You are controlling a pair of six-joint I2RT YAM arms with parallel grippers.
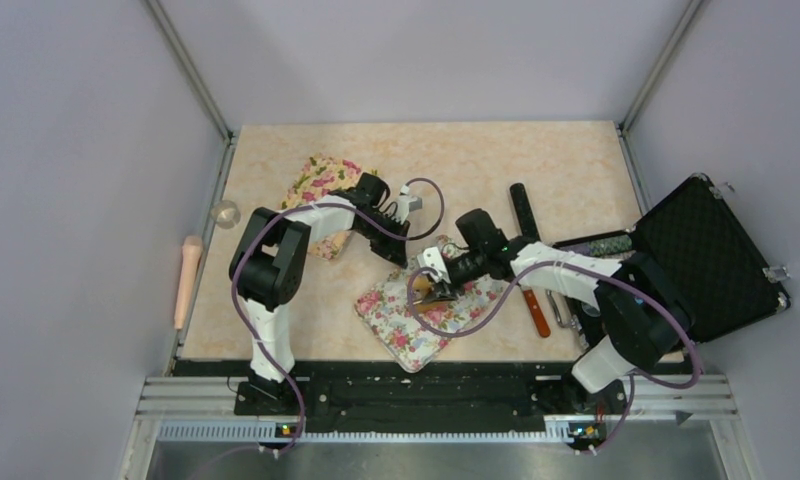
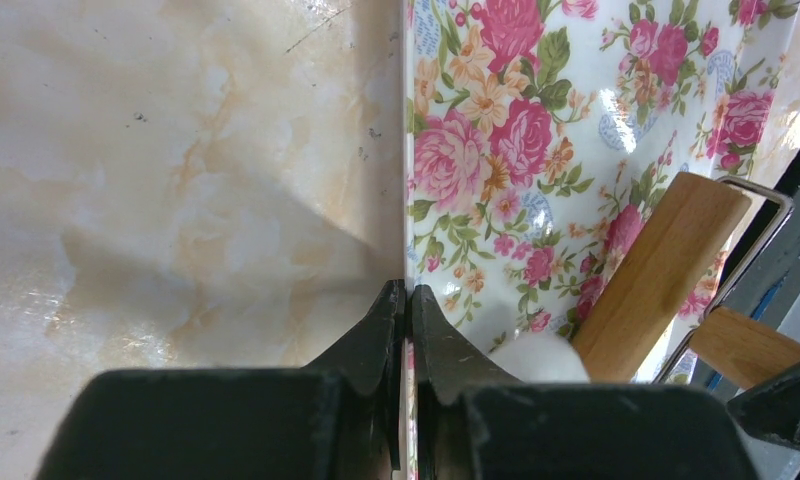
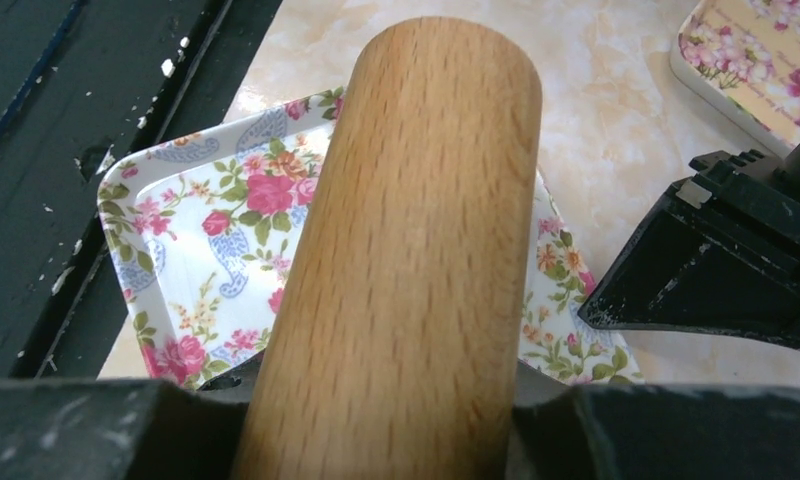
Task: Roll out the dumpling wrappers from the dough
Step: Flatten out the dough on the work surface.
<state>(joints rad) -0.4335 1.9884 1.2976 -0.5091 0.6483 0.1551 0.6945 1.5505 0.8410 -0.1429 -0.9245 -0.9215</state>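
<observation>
A floral tray [image 1: 401, 330] lies near the table's front middle. My left gripper [image 1: 414, 258] is shut on the tray's rim [image 2: 407, 250]; the rim runs between its closed fingers [image 2: 381, 330]. My right gripper [image 1: 438, 285] is shut on a wooden rolling pin [image 3: 406, 230] and holds it over the tray [image 3: 206, 230]. The pin's end [image 2: 656, 275] shows in the left wrist view. A white lump of dough [image 2: 536, 355] lies on the tray beside the pin, partly hidden by my left finger. No flat round wrapper is in view.
A second floral tray [image 1: 321, 185] lies at the back left. An open black case [image 1: 711, 255] stands at the right. A black-handled tool [image 1: 523, 210] and an orange-handled tool [image 1: 536, 312] lie near it. Another wooden pin [image 1: 187, 280] lies beyond the left edge.
</observation>
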